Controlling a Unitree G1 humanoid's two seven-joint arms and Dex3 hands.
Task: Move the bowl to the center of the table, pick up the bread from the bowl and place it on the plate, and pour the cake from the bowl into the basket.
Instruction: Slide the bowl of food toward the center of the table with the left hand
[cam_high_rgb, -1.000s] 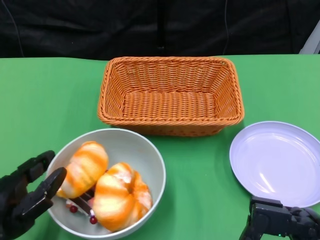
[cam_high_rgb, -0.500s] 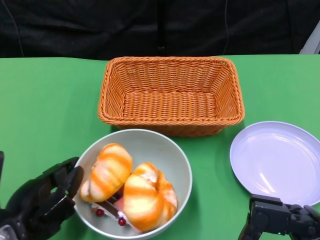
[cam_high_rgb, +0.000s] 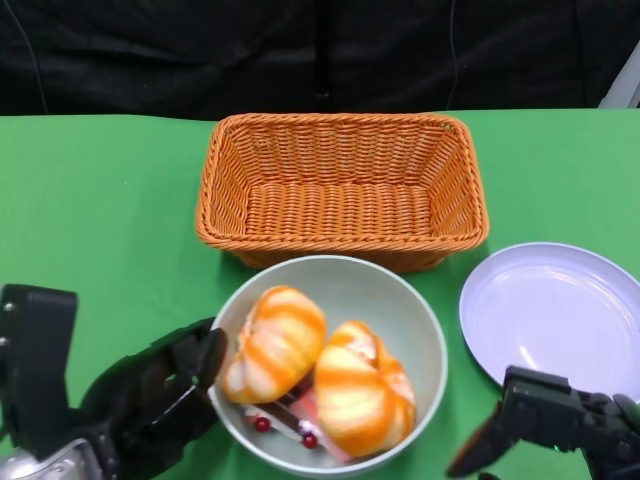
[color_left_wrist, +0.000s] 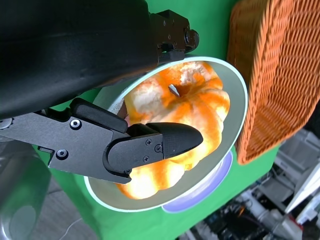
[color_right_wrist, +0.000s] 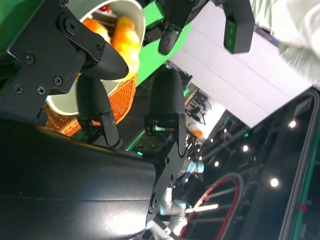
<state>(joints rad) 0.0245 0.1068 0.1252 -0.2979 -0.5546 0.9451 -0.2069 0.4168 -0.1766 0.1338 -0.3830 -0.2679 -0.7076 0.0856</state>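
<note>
The bowl (cam_high_rgb: 335, 360) is pushed at its near-left rim by the left robot hand (cam_high_rgb: 165, 385), a finger hooked over the edge beside the bread, and it is judged to be close to the middle of the green worktop (cam_high_rgb: 100, 210) now, just in front of the basket (cam_high_rgb: 342, 190). So the first step looks nearly finished; nothing else is done yet. Two striped bread rolls (cam_high_rgb: 275, 340) are seen lying side by side in the bowl, with the cake (cam_high_rgb: 285, 420) tucked beneath them, only its dark edge and red berries showing. The plate (cam_high_rgb: 555, 325) is bare and sits just beyond the right robot hand (cam_high_rgb: 545, 425), which is held well above the worktop at the near edge, fingers nearly closed and nothing grasped. The bread is left to be lifted out, then the cake is to be tipped into the basket. Room is tight on the far side: the bowl's rim appears almost against the basket wall, though contact cannot be told. A narrow green gap is kept between bowl and plate, and open worktop is left out beyond the left robot hand.
</note>
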